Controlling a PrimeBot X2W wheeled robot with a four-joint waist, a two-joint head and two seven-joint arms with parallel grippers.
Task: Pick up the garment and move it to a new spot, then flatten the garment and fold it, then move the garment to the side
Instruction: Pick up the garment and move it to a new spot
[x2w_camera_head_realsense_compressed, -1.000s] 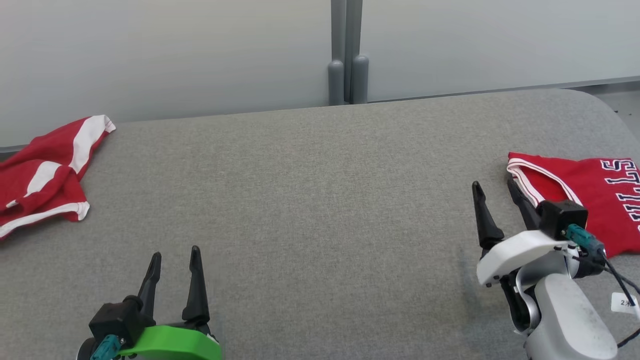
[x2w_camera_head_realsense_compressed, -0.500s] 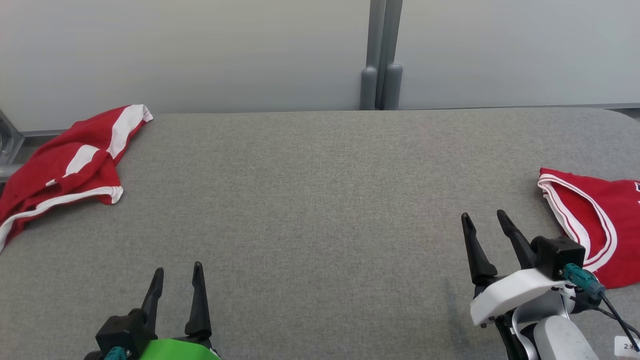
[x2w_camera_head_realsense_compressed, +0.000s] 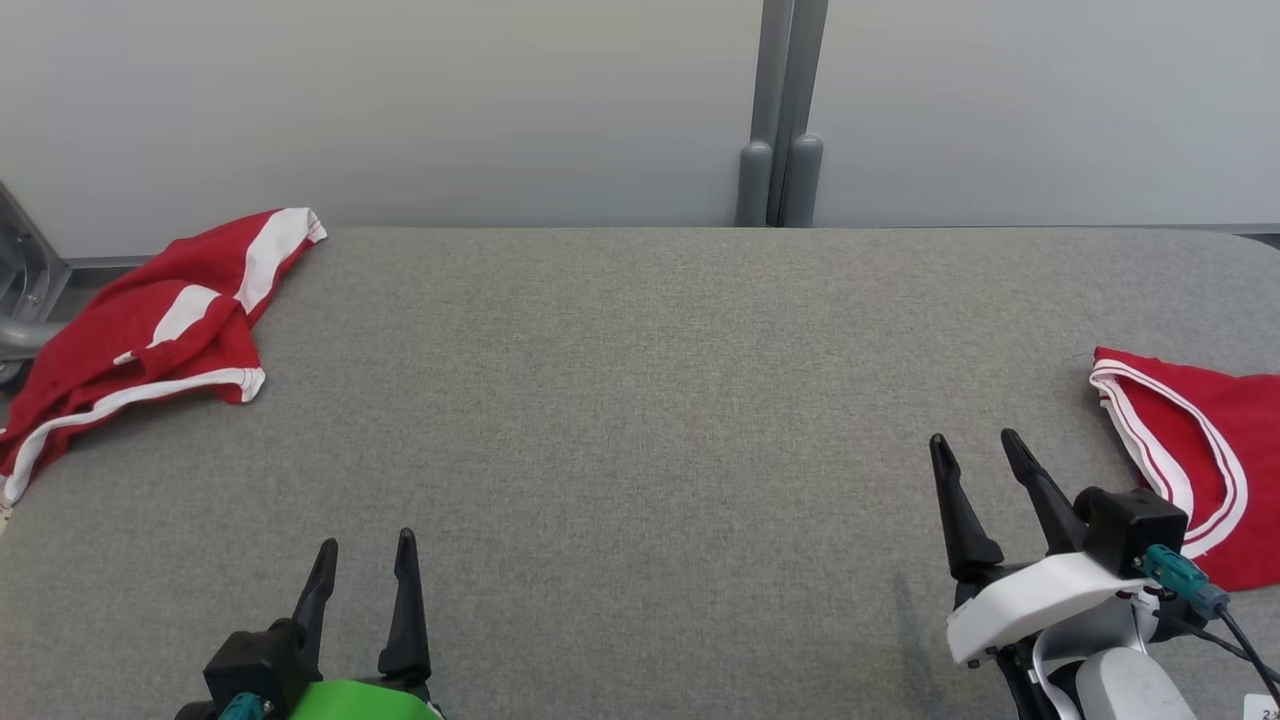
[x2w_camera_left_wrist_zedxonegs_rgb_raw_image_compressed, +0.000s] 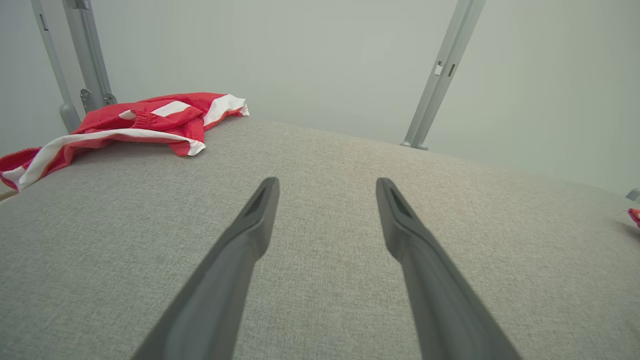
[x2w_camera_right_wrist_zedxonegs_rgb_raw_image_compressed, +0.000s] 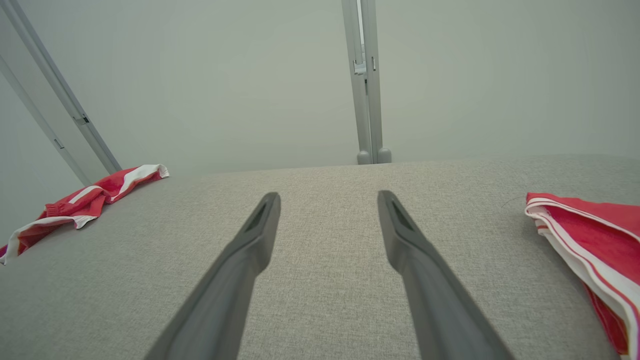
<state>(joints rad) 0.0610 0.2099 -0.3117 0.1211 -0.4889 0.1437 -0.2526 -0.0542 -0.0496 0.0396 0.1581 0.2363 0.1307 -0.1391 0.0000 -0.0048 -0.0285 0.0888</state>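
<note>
Now | left hand (x2w_camera_head_realsense_compressed: 366, 540) spread, empty | right hand (x2w_camera_head_realsense_compressed: 972, 438) likewise | red garment (x2w_camera_head_realsense_compressed: 1235, 430) nearby | tag (x2w_camera_head_realsense_compressed: 1266, 708) illegible

garment (x2w_camera_head_realsense_compressed: 130, 340): red-white, crumpled, far left | jersey (x2w_camera_head_realsense_compressed: 1240, 430): red, white-trimmed, flat, right

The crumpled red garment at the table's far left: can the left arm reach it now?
Probably yes. The left pincer is open and holds nothing, and only bare grey table lies between it and the crumpled red garment. It lies far off, so the arm may need a long stretch.
</note>
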